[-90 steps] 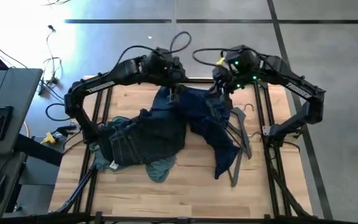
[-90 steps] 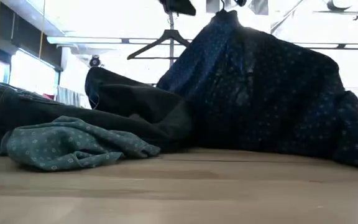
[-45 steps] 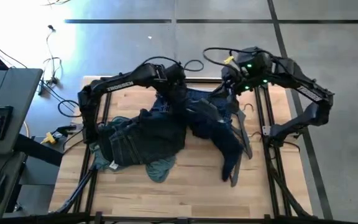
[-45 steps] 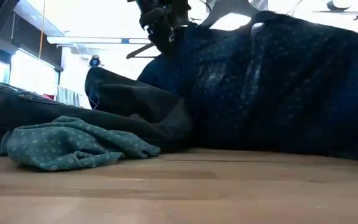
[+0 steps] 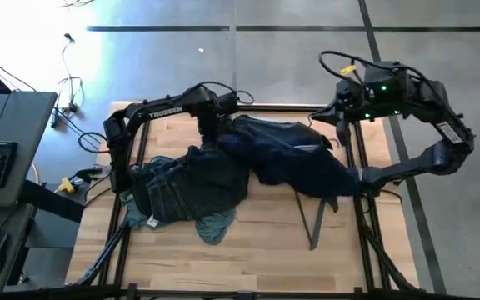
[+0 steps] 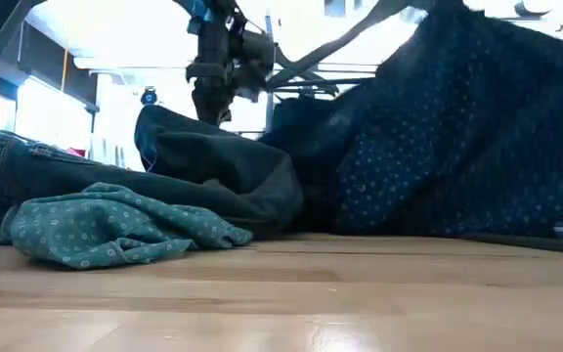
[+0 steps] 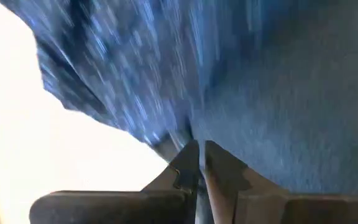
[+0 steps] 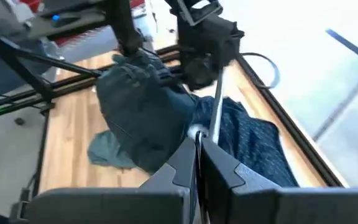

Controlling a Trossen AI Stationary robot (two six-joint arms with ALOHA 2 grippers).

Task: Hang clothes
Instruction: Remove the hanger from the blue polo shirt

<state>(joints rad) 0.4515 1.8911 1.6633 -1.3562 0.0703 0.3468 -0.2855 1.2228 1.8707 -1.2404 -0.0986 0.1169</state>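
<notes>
Navy shirt point(image 5: 294, 154) spans 9-to-3 between both grippers: left gripper point(image 5: 209, 127) pinches its edge, right gripper point(image 8: 197, 163) clamps the hanger point(image 8: 218, 99).

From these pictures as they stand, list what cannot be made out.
- Hanger: high view, upper part buried under the navy shirt.
- Left gripper: left wrist view, motion blur hides what its nearly closed fingers pinch.
- Teal shirt: high view, mostly covered by the black trousers.
- Right gripper: high view, fingertips hidden beneath the wrist.
</notes>
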